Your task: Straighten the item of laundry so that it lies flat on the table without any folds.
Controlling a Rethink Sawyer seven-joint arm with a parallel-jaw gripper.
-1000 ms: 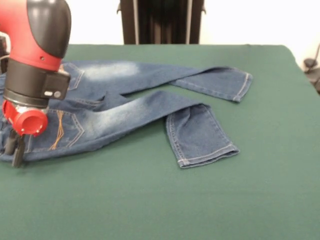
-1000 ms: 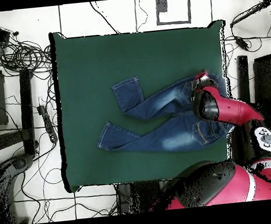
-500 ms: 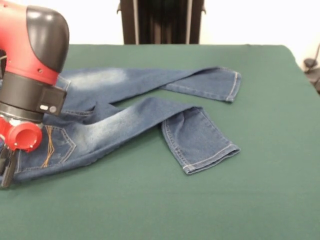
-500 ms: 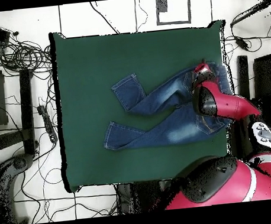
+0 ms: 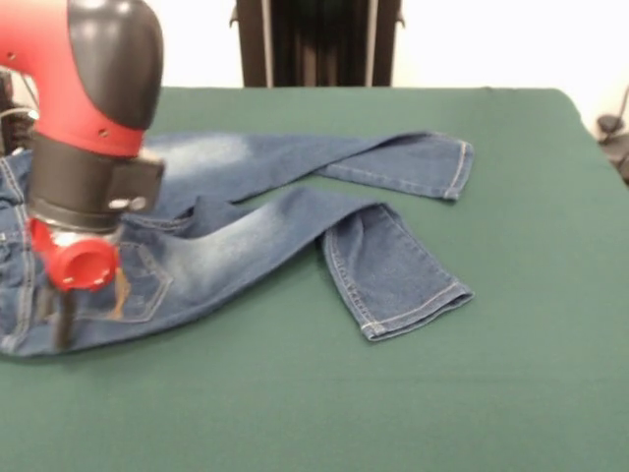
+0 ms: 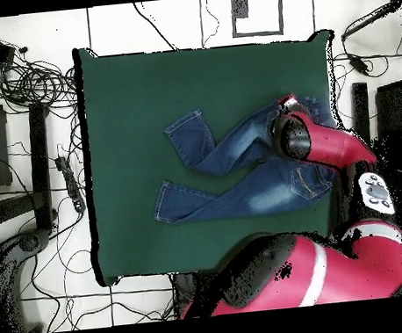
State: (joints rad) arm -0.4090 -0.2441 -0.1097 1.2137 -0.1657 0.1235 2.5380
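**Jeans on green table, one leg still folded, gripper at the waist end**

Jeans: a small pair of blue denim jeans with faded patches (image 5: 275, 211) lies on a large table covered in plain dark green cloth (image 5: 393, 403). In the front view the waist is at the left edge of the table and both legs run away to the right. The far leg lies out straight. The near leg is bent partway along, and its lower part is turned back toward the near side, ending in a pale-stitched hem.

The red and black arm's gripper (image 5: 57, 313) hangs low over the waist end, beside the orange-stitched back pocket (image 5: 133, 285). Whether its fingers are apart, together or clamped on denim cannot be told.

The fold lies well to the right of the gripper, along the long axis of the jeans, so flattening it likely means working at that far end.
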